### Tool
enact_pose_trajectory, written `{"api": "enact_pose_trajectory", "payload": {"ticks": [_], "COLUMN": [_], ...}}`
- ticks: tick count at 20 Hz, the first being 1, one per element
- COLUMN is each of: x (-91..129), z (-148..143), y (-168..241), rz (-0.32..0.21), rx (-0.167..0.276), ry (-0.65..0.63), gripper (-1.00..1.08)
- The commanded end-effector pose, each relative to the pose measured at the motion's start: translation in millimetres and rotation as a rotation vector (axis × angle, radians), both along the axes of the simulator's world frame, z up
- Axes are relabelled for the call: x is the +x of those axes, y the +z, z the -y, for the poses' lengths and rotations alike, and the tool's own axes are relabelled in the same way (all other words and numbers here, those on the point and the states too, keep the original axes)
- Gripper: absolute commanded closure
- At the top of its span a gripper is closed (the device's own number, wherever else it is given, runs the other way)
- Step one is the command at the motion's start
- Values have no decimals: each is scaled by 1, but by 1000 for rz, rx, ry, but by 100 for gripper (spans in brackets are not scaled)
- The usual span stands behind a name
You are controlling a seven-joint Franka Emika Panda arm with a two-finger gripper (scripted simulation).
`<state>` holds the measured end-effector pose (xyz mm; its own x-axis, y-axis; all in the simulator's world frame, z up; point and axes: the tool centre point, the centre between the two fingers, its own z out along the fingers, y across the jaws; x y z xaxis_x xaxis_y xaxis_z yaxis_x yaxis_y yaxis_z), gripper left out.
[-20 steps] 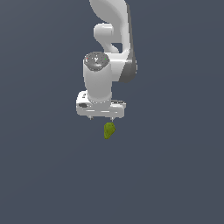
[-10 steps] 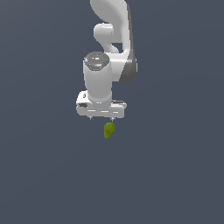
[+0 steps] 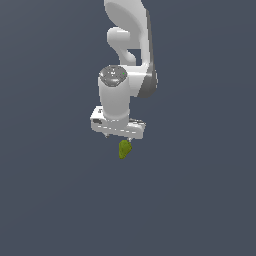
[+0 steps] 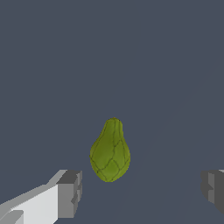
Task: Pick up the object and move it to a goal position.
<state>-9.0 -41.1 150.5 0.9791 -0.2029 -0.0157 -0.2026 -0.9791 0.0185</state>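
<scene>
Nothing was lifted yet: the claw (image 4: 142,190) hung wide apart over the object (image 4: 110,151), which lay ungrasped mid-worktop (image 4: 52,65); grasping and carrying remained.

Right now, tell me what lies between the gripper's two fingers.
In the wrist view, the green object sits in the gap of the open gripper, touching neither finger; otherwise only bare grey surface.
</scene>
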Motion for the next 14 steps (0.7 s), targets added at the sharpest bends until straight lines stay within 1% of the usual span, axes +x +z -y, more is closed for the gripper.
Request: {"api": "enact_pose_trajectory", "payload": {"ticks": [1,14], "x": [-1,-9], "z": [-3,-15], "y": [-7,-45], "rz": [2,17], "rx": [2,9], "ry": [-54,-385], "gripper": [-92,-92]}}
